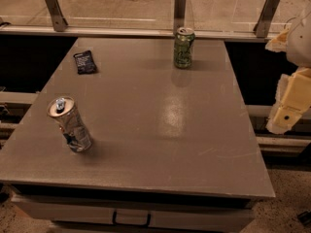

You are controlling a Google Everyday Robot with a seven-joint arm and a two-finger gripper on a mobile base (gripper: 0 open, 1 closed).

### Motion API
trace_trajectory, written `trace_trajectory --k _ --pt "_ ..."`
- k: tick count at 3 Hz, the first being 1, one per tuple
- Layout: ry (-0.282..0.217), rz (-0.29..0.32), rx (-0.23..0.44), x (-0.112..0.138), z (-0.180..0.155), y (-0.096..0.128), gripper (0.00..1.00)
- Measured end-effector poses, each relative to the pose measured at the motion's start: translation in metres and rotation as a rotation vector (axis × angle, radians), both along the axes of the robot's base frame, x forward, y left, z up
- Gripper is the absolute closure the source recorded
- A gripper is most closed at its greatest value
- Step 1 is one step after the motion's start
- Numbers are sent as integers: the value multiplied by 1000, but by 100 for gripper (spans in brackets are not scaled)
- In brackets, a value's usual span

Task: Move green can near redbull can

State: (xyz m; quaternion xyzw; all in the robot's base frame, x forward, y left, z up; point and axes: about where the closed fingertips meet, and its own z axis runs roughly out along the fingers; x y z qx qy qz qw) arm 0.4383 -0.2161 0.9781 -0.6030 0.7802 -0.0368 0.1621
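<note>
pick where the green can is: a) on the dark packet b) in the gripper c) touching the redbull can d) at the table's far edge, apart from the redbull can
d: the green can stands at the far edge of the table, the redbull can is near the front left, and the gripper is off the right side, touching neither.

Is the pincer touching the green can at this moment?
Apart. The camera view shows the pincer at the picture's right edge, beyond the side of the table, with a wide stretch of table between it and the green can.

Blocky pale-yellow claw [290, 106] at right edge, white rounded arm [302, 35]
</note>
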Motion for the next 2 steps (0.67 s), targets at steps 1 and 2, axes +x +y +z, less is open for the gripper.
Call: trace_trajectory --k 1,2 --pt "0 0 0 0 0 0 0" --pt "-8 4 23 11 -4 -2 0"
